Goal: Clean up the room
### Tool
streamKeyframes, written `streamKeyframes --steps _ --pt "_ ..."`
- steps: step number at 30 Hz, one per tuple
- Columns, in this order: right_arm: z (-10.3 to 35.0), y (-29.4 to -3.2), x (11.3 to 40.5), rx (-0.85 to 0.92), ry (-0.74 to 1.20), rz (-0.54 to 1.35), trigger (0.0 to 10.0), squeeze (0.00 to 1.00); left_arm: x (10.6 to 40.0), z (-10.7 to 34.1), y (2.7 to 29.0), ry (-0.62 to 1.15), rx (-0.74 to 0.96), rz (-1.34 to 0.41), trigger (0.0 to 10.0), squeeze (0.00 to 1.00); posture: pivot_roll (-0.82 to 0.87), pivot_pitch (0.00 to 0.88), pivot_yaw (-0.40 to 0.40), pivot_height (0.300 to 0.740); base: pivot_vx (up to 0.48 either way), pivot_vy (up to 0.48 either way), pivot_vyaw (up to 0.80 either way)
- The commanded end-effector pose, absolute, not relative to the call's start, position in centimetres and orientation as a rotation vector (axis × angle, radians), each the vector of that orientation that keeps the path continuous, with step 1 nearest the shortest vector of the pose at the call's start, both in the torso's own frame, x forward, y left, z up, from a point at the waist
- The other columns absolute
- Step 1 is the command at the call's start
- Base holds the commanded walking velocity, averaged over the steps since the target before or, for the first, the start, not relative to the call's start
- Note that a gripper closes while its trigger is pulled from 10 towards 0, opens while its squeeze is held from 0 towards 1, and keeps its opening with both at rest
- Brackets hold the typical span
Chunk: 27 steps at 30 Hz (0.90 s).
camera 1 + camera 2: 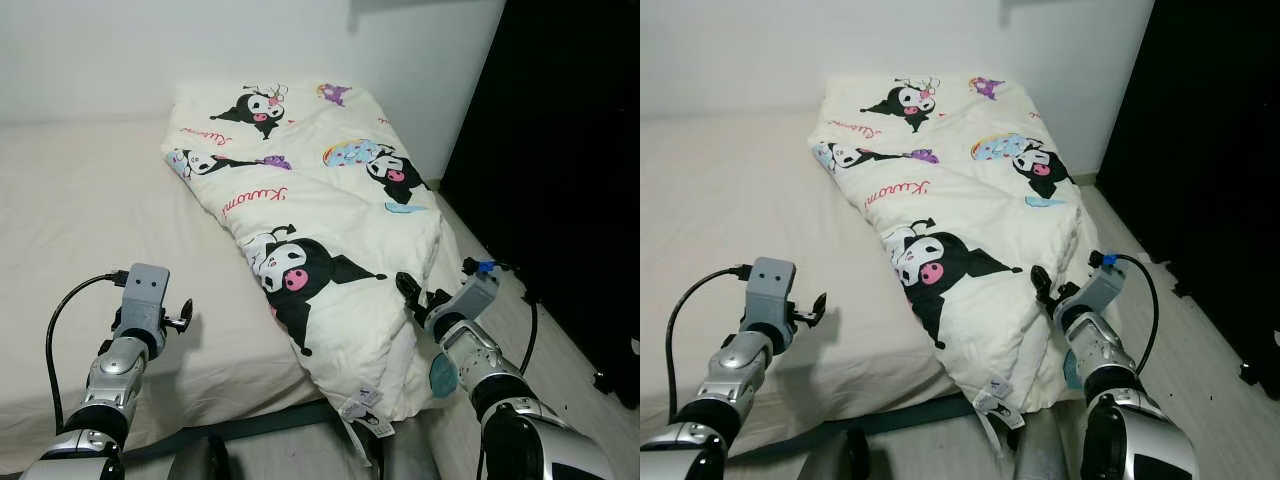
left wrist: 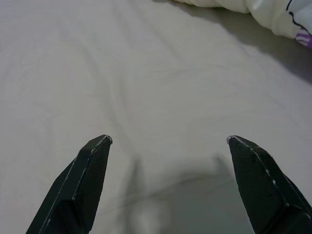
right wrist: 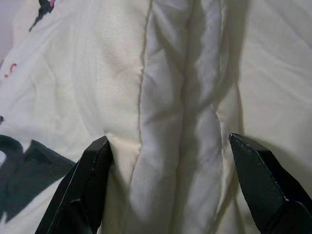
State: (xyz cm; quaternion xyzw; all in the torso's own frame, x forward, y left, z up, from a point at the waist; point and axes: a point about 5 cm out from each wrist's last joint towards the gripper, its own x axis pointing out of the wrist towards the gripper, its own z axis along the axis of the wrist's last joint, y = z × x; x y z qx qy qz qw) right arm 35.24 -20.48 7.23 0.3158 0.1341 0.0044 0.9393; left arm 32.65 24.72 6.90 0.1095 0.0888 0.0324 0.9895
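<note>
Quilt (image 1: 320, 250) folded on bed (image 1: 90, 230), likely soft, bulky, light. Right gripper (image 3: 168, 146) spread around layered edge; best pinched there. Left gripper (image 2: 168, 141) agape above sheet.

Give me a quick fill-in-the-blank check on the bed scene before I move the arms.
1. The folded blanket is printed with cartoon characters and lies on the ____.
2. The right gripper is ____, its two fingers set either side of the blanket's folded edge.
3. The left gripper hangs open over the bare ____, apart from the blanket.
4. The blanket's near corner with its label hangs over the ____ of the bed.

Missing words: bed; open; sheet; edge
</note>
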Motion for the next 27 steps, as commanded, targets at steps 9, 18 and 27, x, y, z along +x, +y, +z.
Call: streamKeyframes --steps 9,18,27 --pt "5.4 -19.3 34.5 0.780 0.384 -0.045 0.0 0.00 32.5 6.8 24.9 0.178 0.223 0.069 10.0 0.00 -0.11 0.069 -0.028 0.535 0.000 0.000 0.00" --pt "7.3 -18.3 35.6 0.752 0.293 0.063 0.0 0.00 33.2 8.3 25.2 0.116 0.220 0.097 10.0 0.00 -0.11 0.080 -0.026 0.535 0.000 0.000 0.00" --pt "10.0 -7.4 35.6 0.625 0.313 0.719 0.0 0.00 35.3 14.5 27.0 -0.087 0.263 0.343 10.0 0.00 -0.11 0.074 -0.029 0.535 0.000 0.000 0.00"
